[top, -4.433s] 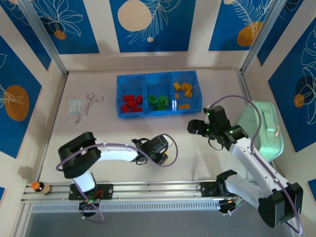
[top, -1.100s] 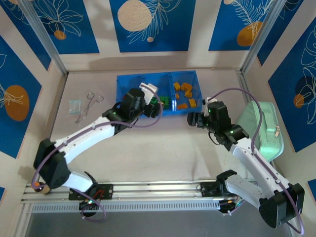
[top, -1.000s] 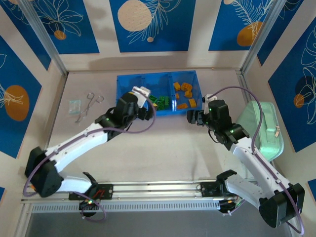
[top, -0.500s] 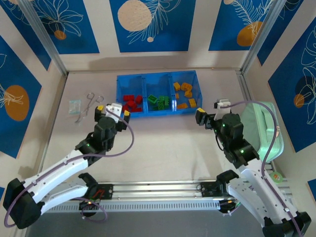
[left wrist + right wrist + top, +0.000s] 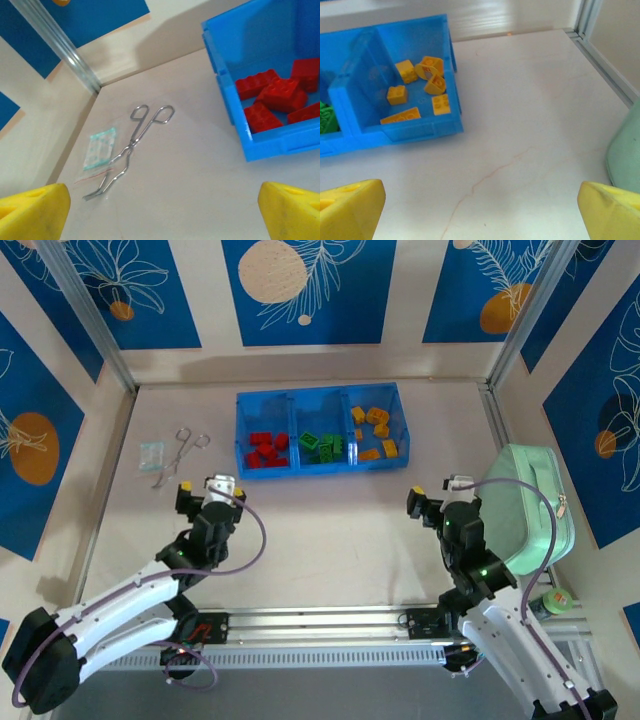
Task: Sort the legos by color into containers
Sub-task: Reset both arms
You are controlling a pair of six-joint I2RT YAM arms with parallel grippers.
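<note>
Left hand (image 5: 205, 487), right hand (image 5: 437, 496) gape empty; legos (image 5: 322, 445) sorted in 3 containers (image 5: 320, 405).

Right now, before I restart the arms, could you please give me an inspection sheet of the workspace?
Surface: table pale, with one thin hairline mark.
Job's things: tray upright; red legos in its left compartment, green legos in the middle, yellow legos on the right; none seen outside it.
Clutter: forceps and packet left of the tray; mint case at the right.
Grippers: left gripper and right gripper open, holding nothing, apart from the tray on its near side.
Cables: left cable and right cable, purple, looped along the arms, clear of the tray.
Surroundings: blue-patterned walls; rail at the near edge.
</note>
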